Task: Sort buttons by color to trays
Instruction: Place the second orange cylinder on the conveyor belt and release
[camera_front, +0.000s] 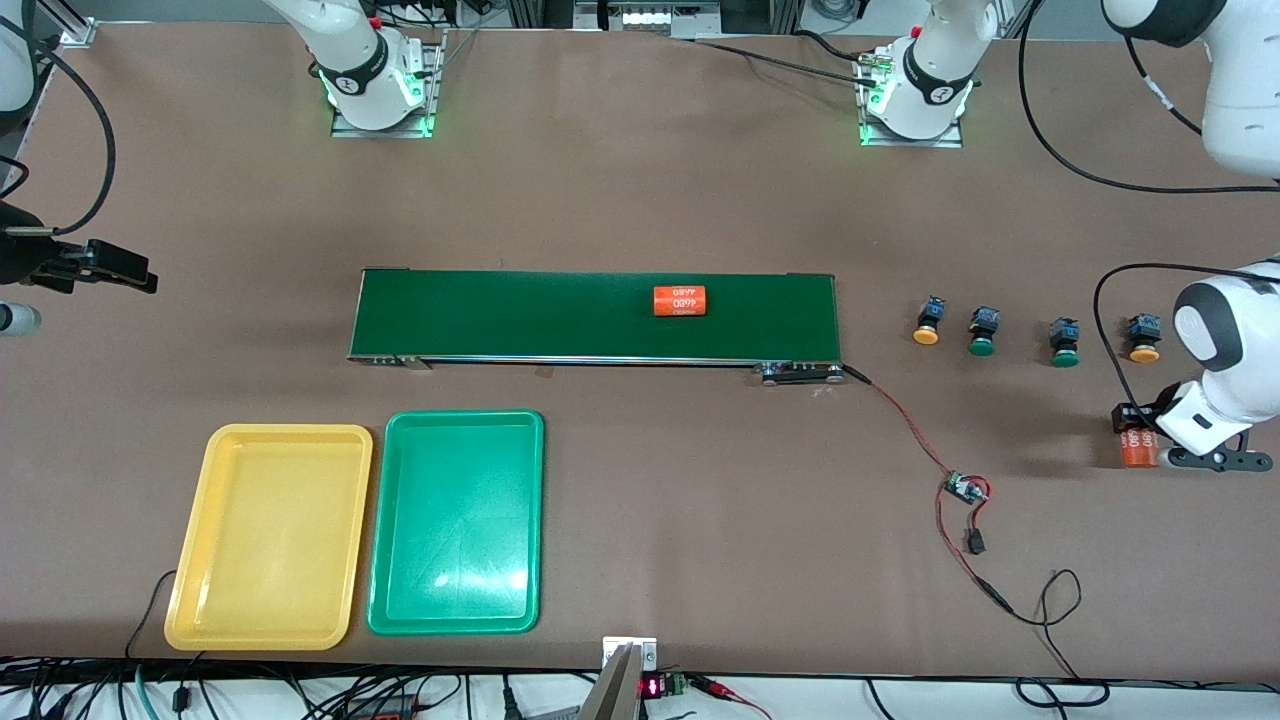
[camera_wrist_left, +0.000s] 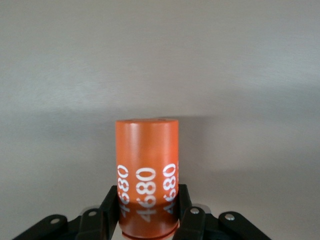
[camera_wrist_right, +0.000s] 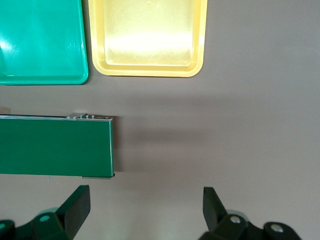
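Four buttons (camera_front: 1030, 338) are sitting in a row at the left arm's end of the table, at three o'clock from the belt (camera_front: 595, 315). At seven o'clock from the belt, the yellow tray (camera_front: 205, 560) and green tray (camera_front: 400, 590) are lying side by side. The left gripper (camera_front: 1140, 440) is clamping an orange cylinder (camera_wrist_left: 147, 175), partly hidden in the front view. The right gripper (camera_wrist_right: 146, 205) is hanging with fingers apart, largely cut off at the front view's edge. Another cylinder (camera_front: 680, 300) is lying on the belt.

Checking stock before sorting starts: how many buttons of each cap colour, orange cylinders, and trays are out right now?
Orange-capped buttons: 2
Green-capped buttons: 2
Orange cylinders: 2, one on the belt, one in the left gripper
Trays: 2, one yellow, one green
Total: 8
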